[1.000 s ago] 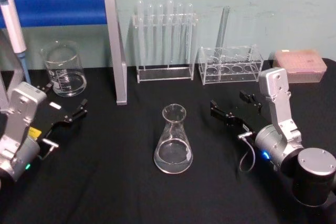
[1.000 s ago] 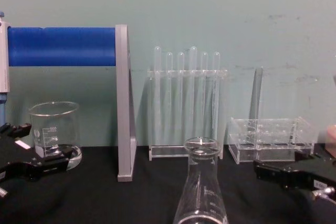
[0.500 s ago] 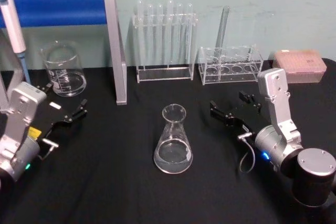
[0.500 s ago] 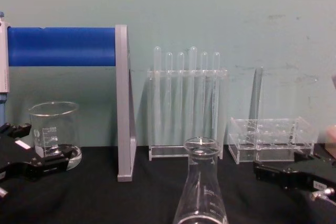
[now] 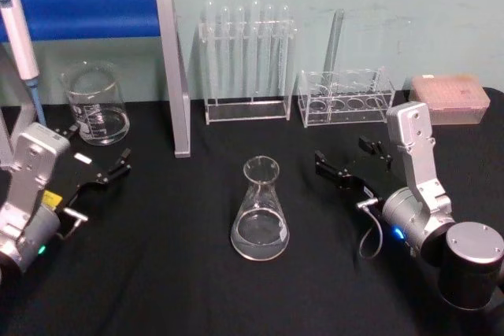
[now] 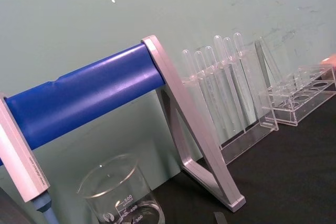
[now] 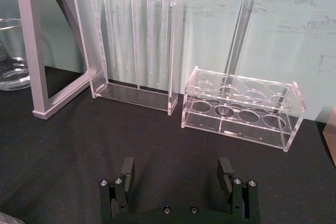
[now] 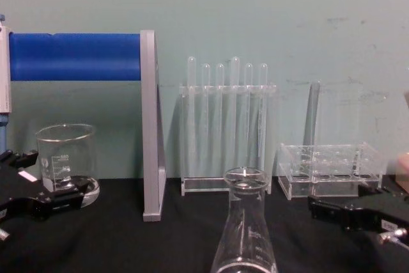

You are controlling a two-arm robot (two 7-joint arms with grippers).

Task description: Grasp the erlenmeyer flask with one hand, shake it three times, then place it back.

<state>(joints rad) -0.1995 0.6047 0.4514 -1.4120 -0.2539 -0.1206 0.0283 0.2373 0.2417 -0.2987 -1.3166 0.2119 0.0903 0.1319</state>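
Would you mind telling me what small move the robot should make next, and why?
Probably bring the right gripper leftward toward the erlenmeyer flask. The flask stands upright and untouched on the black table, the gripper's fingers are open beside it, and the left gripper sits farther off.

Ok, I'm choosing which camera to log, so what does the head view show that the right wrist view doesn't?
Head view alone: the upright erlenmeyer flask whole on the black cloth, the left gripper beside the beaker, the pink box, the blue bar.
Right wrist view alone: close up, the right gripper with its jaws wide apart and nothing between them.
Both: the tall test tube rack, the low clear rack with one tube, the grey stand.
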